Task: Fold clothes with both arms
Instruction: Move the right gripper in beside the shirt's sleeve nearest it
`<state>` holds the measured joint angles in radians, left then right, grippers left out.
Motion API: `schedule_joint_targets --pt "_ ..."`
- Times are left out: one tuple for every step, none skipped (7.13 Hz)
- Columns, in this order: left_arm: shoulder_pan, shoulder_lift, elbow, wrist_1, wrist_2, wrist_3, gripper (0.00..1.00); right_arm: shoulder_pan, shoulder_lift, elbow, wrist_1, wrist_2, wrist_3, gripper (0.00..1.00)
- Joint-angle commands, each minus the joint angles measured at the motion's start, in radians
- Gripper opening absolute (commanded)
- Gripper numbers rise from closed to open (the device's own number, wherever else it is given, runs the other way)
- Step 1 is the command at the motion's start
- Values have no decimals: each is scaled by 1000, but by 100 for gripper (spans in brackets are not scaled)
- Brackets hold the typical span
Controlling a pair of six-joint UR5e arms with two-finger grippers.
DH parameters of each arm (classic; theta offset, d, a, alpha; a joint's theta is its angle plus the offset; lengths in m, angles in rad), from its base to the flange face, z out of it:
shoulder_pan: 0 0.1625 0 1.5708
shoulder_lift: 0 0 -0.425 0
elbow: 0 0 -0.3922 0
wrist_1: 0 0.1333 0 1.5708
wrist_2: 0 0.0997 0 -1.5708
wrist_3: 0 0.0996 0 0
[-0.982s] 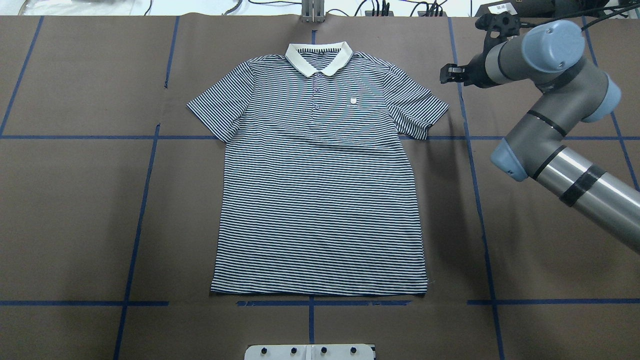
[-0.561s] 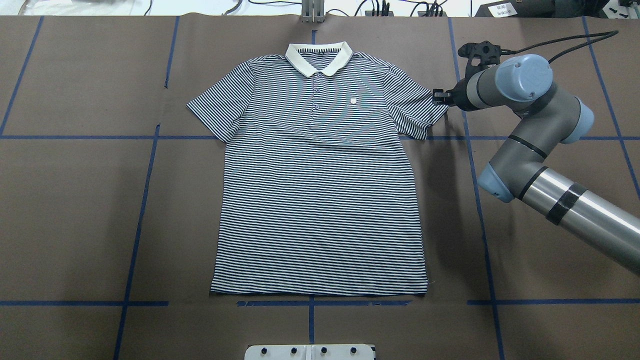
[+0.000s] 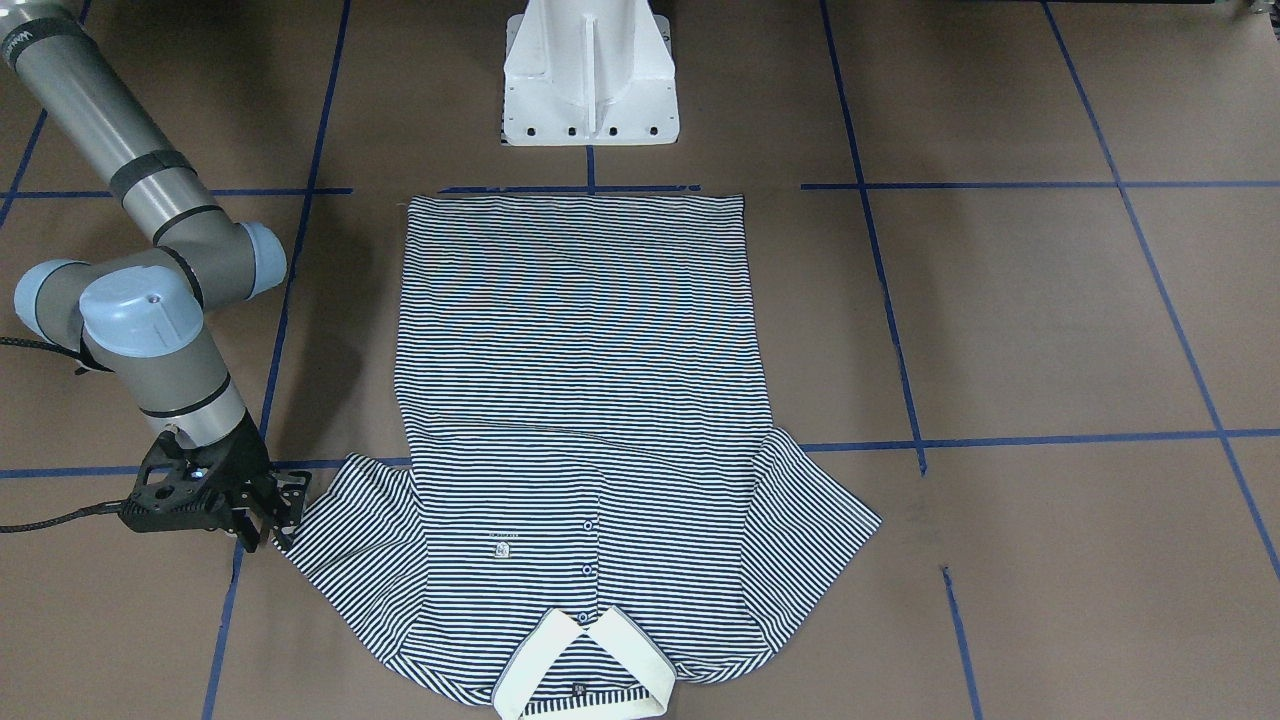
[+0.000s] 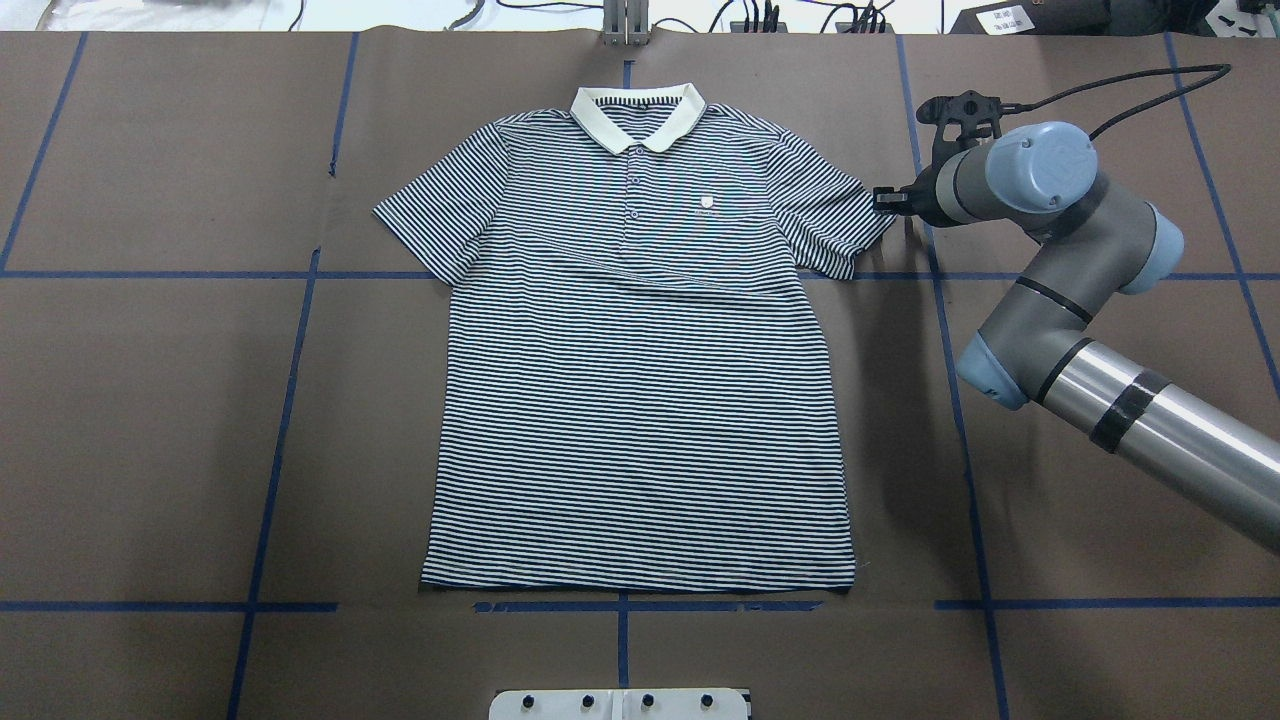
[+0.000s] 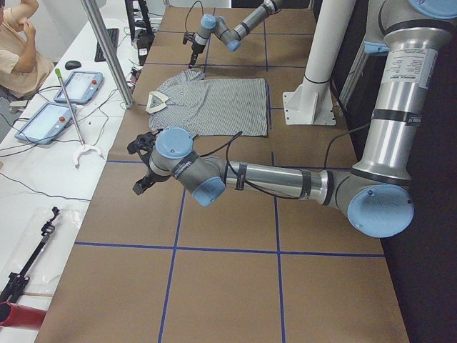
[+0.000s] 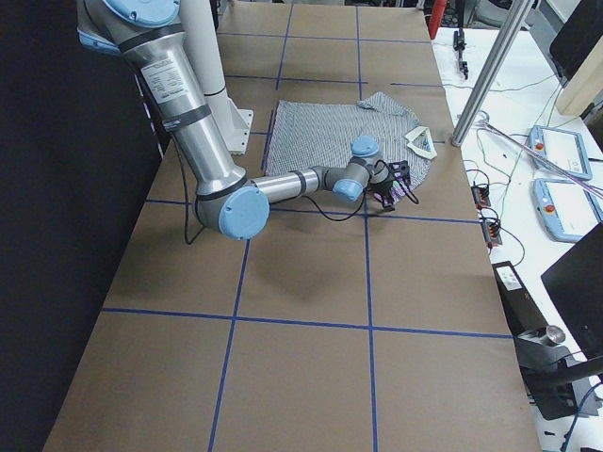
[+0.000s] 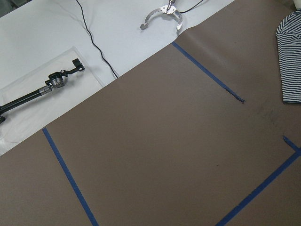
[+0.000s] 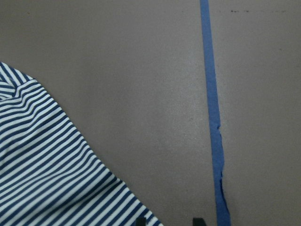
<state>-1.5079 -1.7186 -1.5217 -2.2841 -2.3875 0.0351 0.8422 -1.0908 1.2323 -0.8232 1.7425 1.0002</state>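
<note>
Currently the polo shirt (image 4: 640,380) is spread flat, front up, on the desk (image 4: 150,420). The right end effector (image 4: 882,199) is held at the shirt's sleeve hem, jaws parted, nothing clamped. The left end effector (image 5: 140,182) is seen well apart from the shirt; its opening cannot be told

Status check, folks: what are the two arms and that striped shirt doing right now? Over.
Right end effector open at the polo shirt's sleeve edge, nothing gripped. Left end effector off to the side, state unclear. Shirt flat, unfolded. Nothing seen blocking.
</note>
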Motion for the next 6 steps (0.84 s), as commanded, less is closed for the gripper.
schedule_joint_targets --pt "0 2 0 0 -1 2 100 0 2 -1 4 -1 -2 41" --pt "0 4 0 -2 -1 3 100 -3 2 -1 4 -1 1 41" --pt "0 5 -2 -2 -1 3 100 -3 2 -1 4 -1 0 41" --pt "0 5 1 -2 -1 3 100 -8 0 -2 4 -1 0 41" --pt "0 5 2 -2 -1 3 100 -9 0 -2 4 -1 1 41" --pt "0 8 0 -2 -1 3 100 -12 0 -14 6 -3 1 41"
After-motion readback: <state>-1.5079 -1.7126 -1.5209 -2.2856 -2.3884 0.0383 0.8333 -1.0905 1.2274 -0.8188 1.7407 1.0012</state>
